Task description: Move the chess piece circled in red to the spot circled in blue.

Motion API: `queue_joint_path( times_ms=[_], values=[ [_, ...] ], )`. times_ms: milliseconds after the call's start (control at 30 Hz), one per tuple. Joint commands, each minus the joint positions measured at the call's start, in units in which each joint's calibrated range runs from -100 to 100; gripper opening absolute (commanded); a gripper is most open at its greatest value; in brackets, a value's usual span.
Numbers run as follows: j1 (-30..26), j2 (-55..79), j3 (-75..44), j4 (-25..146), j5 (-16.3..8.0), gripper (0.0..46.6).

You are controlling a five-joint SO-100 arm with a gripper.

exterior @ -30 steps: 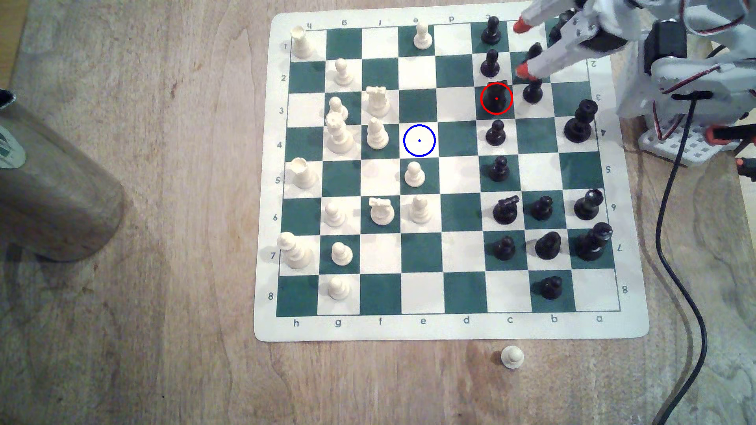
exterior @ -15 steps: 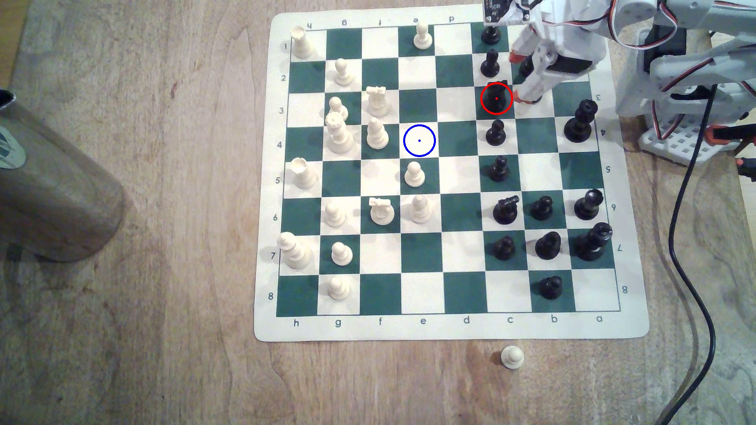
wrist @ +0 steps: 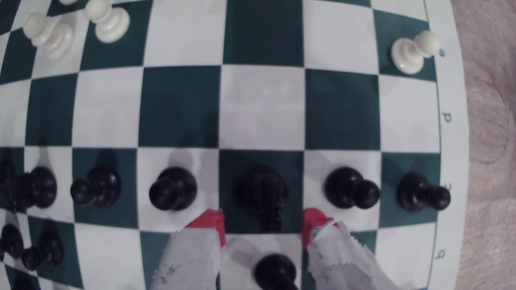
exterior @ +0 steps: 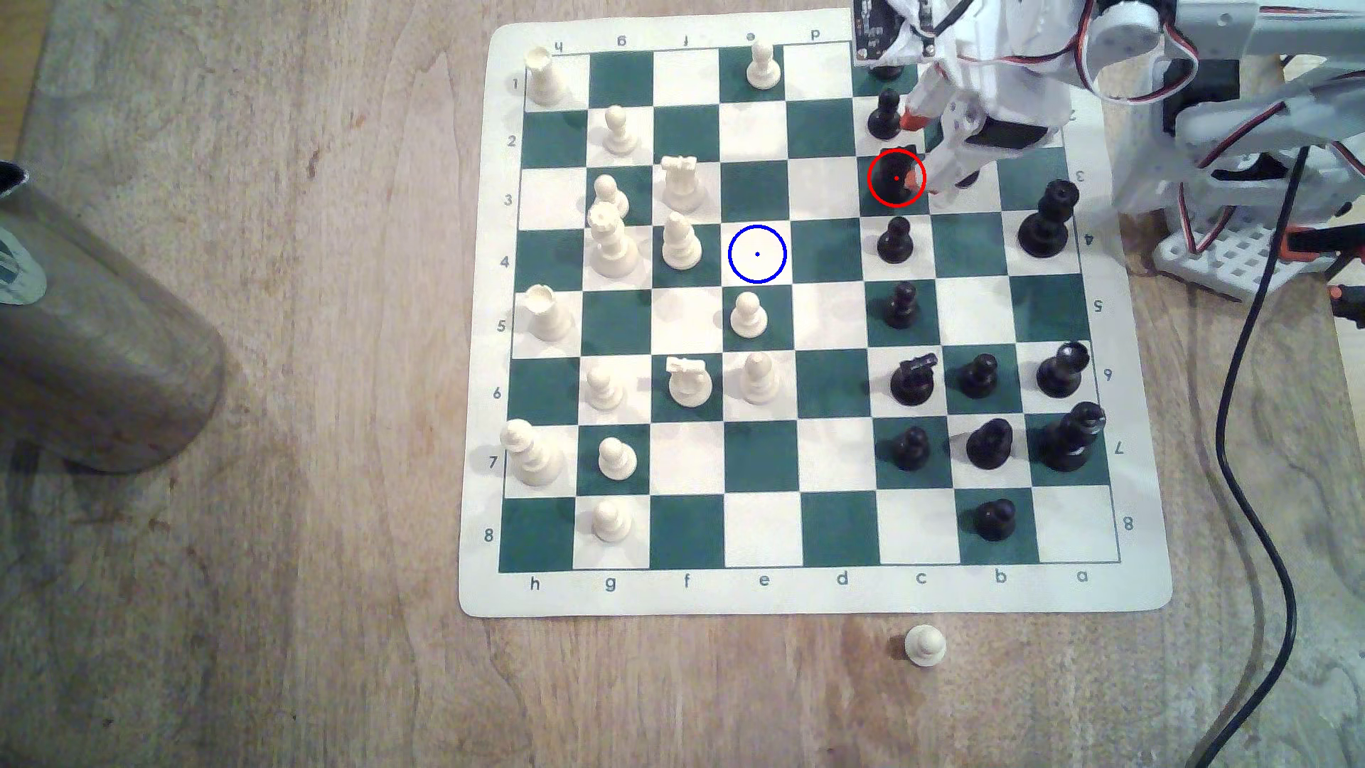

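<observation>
- Exterior view: the chess piece circled in red (exterior: 891, 177) stands on its green square in the c column, third row, so I count the pick as not yet made. My gripper (exterior: 914, 150) comes in from the exterior view's right, one red-tipped finger (exterior: 914, 179) at the piece's right edge and the other up by the black pawn (exterior: 884, 118) on the next square. I cannot tell from here whether either tip touches the piece.
- Exterior view: the spot circled in blue (exterior: 757, 254) is a bare cream square in the e column, fourth row, well apart from the piece, toward the exterior view's left and one row nearer the camera. A white pawn (exterior: 747, 316) stands on the square just below it and a white bishop (exterior: 680, 242) on the square to its left, so I judge the set-down will need care.
- Wrist view: the jaws are spread wide, holding nothing, and the gripper (wrist: 262, 223) frames the stout black piece (wrist: 264, 192), with its red tips (wrist: 215, 220) at the near corners of the square. The piece sits a little beyond the tips, not yet between them.
- Wrist view: black pawns (wrist: 173, 189) stand on the squares to each side and another pawn (wrist: 275, 269) stands between the fingers nearer the wrist, so room is tight.
- My judgement: only the approach is nearly done; reaching further in, closing, lifting, carrying and releasing on the blue ring all remain.
</observation>
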Motion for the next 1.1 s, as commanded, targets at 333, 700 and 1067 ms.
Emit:
queue_joint_path(
  times_ms=[333, 700, 1067],
  values=[
    [0.37, 6.04, -0.71, -5.62, -0.49, 14.8],
    [0.05, 10.20, -1.53, -8.00, -0.78, 9.4],
    [0.05, 10.29, -1.53, -8.00, -0.93, 3.4]
  ],
)
